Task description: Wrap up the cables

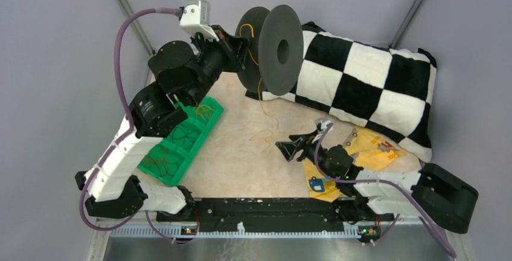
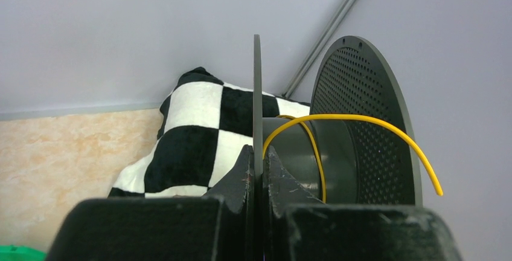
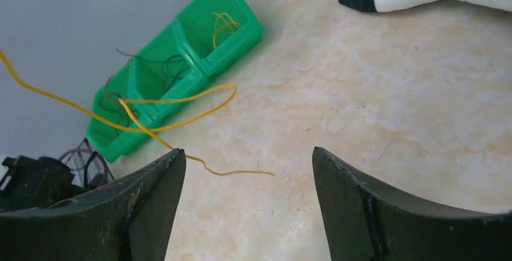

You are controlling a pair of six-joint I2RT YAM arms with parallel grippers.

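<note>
Jaws of the left gripper (image 1: 240, 48) are clenched on the near flange of a black spool (image 1: 279, 49), lifted beside a checkered cushion (image 1: 362, 83). The right gripper (image 1: 288, 147) hangs spread above the table (image 1: 241, 164). A yellow wire (image 1: 261, 101) trails from spool to tabletop.

Left wrist view: both fingers pinch the flange edge. One wire turn arcs over the hub, its end free.

Right wrist view: released jaws, nothing held. Loose wire loops lie on the table near a green bin (image 3: 181, 61).

Risk: the single slack turn may slip off the hub if the trailing length is tugged.
</note>
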